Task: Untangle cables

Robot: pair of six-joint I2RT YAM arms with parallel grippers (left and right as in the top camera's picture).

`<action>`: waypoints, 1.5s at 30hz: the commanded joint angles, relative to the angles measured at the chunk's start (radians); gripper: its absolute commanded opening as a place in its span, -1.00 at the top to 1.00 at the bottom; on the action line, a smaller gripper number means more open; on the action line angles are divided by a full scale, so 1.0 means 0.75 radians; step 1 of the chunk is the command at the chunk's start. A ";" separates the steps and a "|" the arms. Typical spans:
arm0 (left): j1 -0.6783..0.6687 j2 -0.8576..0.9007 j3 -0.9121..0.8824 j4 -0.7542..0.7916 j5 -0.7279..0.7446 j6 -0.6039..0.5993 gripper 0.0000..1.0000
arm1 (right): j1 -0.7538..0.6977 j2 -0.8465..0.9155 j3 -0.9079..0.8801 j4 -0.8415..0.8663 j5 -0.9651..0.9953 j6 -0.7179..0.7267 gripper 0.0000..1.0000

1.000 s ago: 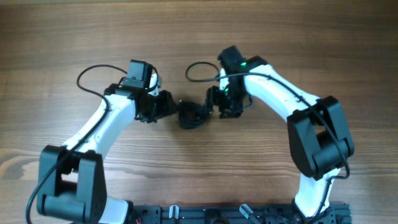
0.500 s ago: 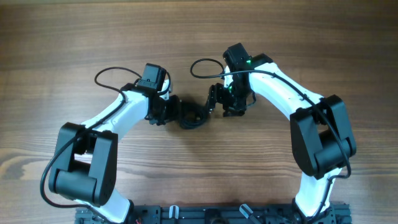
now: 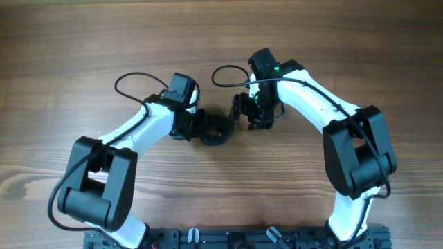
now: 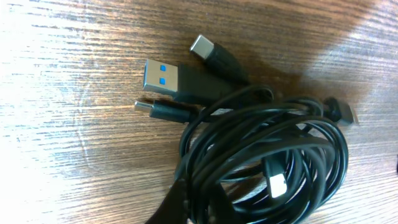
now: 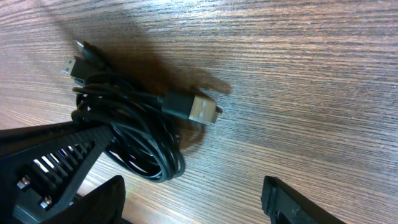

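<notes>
The cables (image 3: pixel 214 130) lie as one black coiled bunch on the wooden table between the two arms. In the left wrist view the bunch (image 4: pixel 273 155) shows a blue-tongued USB plug (image 4: pixel 168 74), a smaller plug (image 4: pixel 208 51) above it and a thin plug (image 4: pixel 155 111) below. My left gripper (image 4: pixel 194 208) is shut on strands at the coil's near edge. My right gripper (image 5: pixel 193 205) stands open just short of the bunch (image 5: pixel 130 124), whose silver USB plug (image 5: pixel 200 109) points right. Nothing sits between its fingers (image 5: pixel 292 202).
Thicker black arm wires loop above the left wrist (image 3: pixel 131 83) and beside the right wrist (image 3: pixel 225 72). The left arm's black gripper body (image 5: pixel 43 158) fills the lower left of the right wrist view. Bare wood table (image 3: pixel 360 41) surrounds everything.
The left arm has swung right up to the bunch and its jaws have closed on the strands. The right gripper shifted slightly right early on, then stayed put, open.
</notes>
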 commanded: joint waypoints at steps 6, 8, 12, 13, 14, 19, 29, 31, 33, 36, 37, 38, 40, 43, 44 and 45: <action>0.022 -0.019 -0.011 -0.035 0.004 0.157 0.92 | 0.005 0.025 -0.001 -0.025 -0.025 -0.012 -0.68; 0.053 -0.070 -0.010 -0.067 0.075 0.222 0.92 | -0.003 0.022 -0.001 -0.043 -0.095 -0.043 -0.54; 0.154 -0.218 -0.011 -0.144 0.257 0.495 0.92 | -0.007 -0.024 -0.001 -0.037 -0.244 -0.201 -0.08; 0.171 -0.239 -0.011 -0.154 0.278 0.529 0.92 | -0.008 -0.037 -0.001 -0.037 -0.256 -0.218 -0.08; 0.201 -0.269 -0.011 -0.166 0.315 0.576 0.92 | -0.007 -0.055 -0.001 -0.033 -0.278 -0.240 -0.08; 0.312 -0.307 -0.014 -0.181 0.538 0.716 0.91 | -0.007 -0.140 -0.001 0.008 -0.499 -0.404 -0.09; 0.508 -0.307 -0.119 -0.126 0.927 0.914 0.92 | -0.007 -0.168 -0.001 0.113 -0.687 -0.440 -0.05; 0.520 -0.307 -0.119 -0.127 0.943 0.914 0.91 | -0.007 -0.168 -0.001 0.122 -0.615 -0.363 -0.04; 0.525 -0.307 -0.119 -0.126 0.952 0.914 0.92 | -0.003 -0.168 -0.001 0.117 -0.479 -0.260 -0.05; 0.525 -0.307 -0.119 -0.126 0.951 0.914 0.92 | 0.005 -0.168 -0.001 0.091 -0.269 -0.156 -0.16; 0.525 -0.307 -0.119 -0.126 0.951 0.914 0.92 | 0.009 -0.168 -0.001 0.079 -0.208 -0.134 -0.19; 0.525 -0.307 -0.119 -0.125 0.951 0.914 0.92 | 0.013 -0.168 -0.001 0.071 -0.160 -0.117 -0.23; 0.525 -0.307 -0.119 -0.125 0.951 0.914 0.92 | 0.024 -0.168 -0.001 0.055 -0.089 -0.100 -0.29; 0.525 -0.307 -0.119 -0.125 0.951 0.914 0.92 | 0.042 -0.168 -0.001 0.027 -0.014 -0.068 -0.32; 0.525 -0.307 -0.119 -0.125 0.951 0.914 0.92 | 0.050 -0.168 -0.001 0.024 0.001 -0.068 -0.33; 0.525 -0.307 -0.119 -0.124 0.951 0.915 0.92 | 0.058 -0.168 -0.001 0.021 0.018 -0.068 -0.33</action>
